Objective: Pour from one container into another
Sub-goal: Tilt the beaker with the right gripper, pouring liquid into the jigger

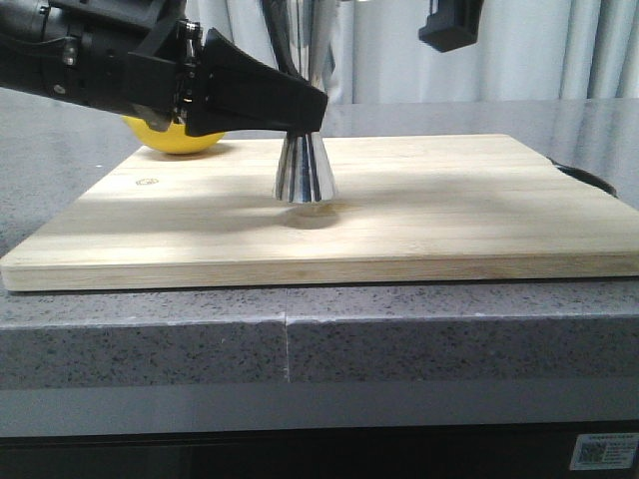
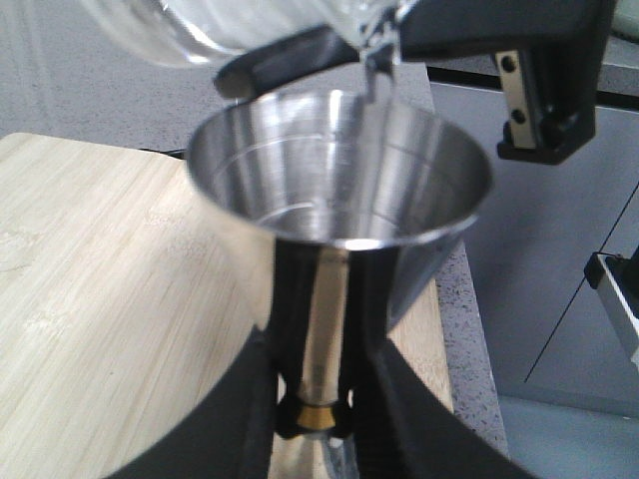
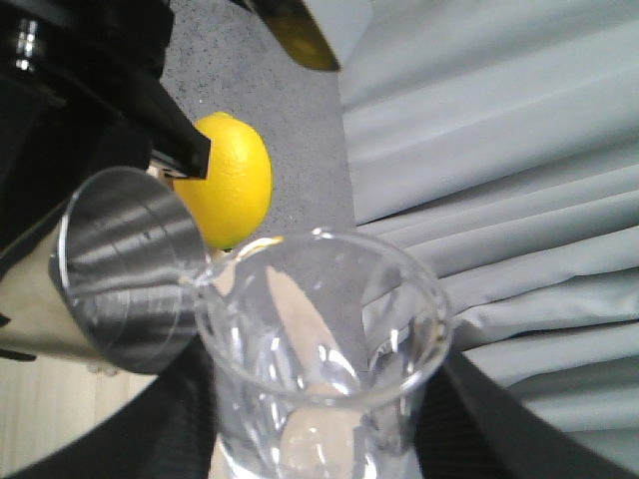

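here, front view: left gripper [image 1: 300, 112] reaching in from the left, pressed together on the waist of the steel jigger [image 1: 304, 172], base held a little above the wooden board [image 1: 449, 215] near its middle. lemon [image 1: 180, 138] behind the arm, on the board's far left corner. right gripper [image 1: 451, 25] only partly visible at the top edge; beaker not identifiable from this angle.

left wrist view: dark fingers [image 2: 394, 419] clamping the gold-tinted neck on both sides, upper cone of the jigger [image 2: 339, 170] open toward the camera, a little clear liquid apparently pooled at the bottom. glass beaker [image 2: 240, 25] tilted above the far rim, a thin stream dropping from its lip just inside the cup wall.

right wrist view: beaker [image 3: 319, 349] pinched between the right gripper's [image 3: 319, 454] dark jaws, mouth tipped toward the jigger [image 3: 125, 269], spout touching or just beside the steel rim. lemon [image 3: 235, 180] beyond.

risk, as a judgement: stream landing close to the rim, so a small drift of either arm likely to send liquid down the outside onto the board; faster tipping likely to overfill the small cone; glass pressing on steel liable to tilt the jigger in its grip.
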Available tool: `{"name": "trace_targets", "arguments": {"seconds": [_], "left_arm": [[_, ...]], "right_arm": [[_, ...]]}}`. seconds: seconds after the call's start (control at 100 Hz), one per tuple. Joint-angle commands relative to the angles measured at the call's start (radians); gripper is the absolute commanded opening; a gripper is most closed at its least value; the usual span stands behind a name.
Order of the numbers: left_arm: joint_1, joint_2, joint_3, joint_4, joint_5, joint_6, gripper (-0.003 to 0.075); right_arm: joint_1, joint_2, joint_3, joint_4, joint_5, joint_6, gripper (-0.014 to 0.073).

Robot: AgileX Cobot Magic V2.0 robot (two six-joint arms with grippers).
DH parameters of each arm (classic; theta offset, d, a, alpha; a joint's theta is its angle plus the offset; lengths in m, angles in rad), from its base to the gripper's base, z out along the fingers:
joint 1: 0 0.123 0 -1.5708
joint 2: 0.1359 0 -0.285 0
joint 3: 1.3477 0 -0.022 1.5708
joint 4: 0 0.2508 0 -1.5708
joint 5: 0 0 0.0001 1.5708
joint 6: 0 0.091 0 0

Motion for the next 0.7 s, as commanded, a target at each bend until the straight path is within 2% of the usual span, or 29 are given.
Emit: {"name": "trace_targets", "arguments": {"seconds": [0.0, 0.69], "left_arm": [[-0.008, -0.044, -0.028, -0.066, 0.058, -0.012, -0.0019], [-0.008, -0.044, -0.028, -0.064, 0.058, -0.012, -0.0019]], "right_arm": [[-0.002, -0.038, -0.035, 0.009, -0.021, 0.0, 0.0192], [-0.002, -0.038, -0.039, -0.008, -0.013, -0.016, 0.0192]]}}
